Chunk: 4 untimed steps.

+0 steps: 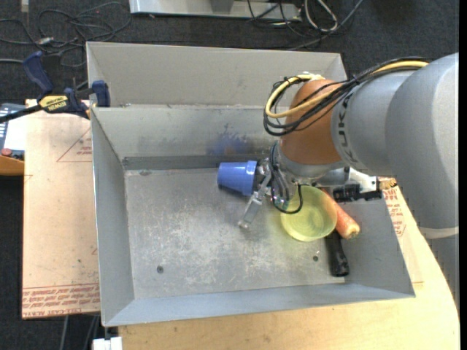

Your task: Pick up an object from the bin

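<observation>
My gripper (264,211) hangs low in the middle of the bin, open, with nothing between its fingers. One metal finger (250,211) slants down and left to the bin floor. The other stands at the left rim of a yellow-green bowl (310,221). A blue cup (236,176) lies on its side just up and left of the gripper, its mouth facing right. An orange carrot-shaped thing (344,220) rests against the bowl's right side. Below it, a black oblong thing (337,256) lies on the floor.
The arm with its orange cover and yellow and black cables reaches in from the right over the bin's back right part. The bin's sloped walls rise on all sides. Bare floor stretches left of and in front of the gripper.
</observation>
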{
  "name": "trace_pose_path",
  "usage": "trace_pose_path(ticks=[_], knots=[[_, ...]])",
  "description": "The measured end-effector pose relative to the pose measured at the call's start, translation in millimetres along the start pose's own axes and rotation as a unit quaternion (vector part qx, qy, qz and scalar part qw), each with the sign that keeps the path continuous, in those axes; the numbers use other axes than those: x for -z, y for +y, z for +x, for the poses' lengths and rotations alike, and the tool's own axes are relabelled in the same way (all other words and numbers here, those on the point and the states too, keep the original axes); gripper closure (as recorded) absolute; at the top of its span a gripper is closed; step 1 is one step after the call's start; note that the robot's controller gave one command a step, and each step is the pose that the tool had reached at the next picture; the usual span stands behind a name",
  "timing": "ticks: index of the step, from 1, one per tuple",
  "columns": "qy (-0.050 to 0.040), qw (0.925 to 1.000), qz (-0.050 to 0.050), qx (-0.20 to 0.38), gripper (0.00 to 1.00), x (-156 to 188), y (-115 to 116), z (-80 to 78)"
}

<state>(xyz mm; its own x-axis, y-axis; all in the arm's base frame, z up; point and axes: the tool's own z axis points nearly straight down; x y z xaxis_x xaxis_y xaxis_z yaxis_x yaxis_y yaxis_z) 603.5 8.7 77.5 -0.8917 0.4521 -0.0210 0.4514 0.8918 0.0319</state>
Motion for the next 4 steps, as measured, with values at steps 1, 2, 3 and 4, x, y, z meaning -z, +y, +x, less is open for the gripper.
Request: trace_pose_path(ticks=[1,2,3,4], knots=[[-0.0109,0.9773,-0.011,-0.212,1.00,8.5,4.3,-16.9],[-0.0112,0.9773,-0.011,-0.211,1.00,8.6,4.4,-16.9],[-0.0100,0.9778,-0.011,-0.209,1.00,11.5,5.7,-15.6],[-0.0096,0.9780,-0.010,-0.208,1.00,16.5,5.7,-15.2]])
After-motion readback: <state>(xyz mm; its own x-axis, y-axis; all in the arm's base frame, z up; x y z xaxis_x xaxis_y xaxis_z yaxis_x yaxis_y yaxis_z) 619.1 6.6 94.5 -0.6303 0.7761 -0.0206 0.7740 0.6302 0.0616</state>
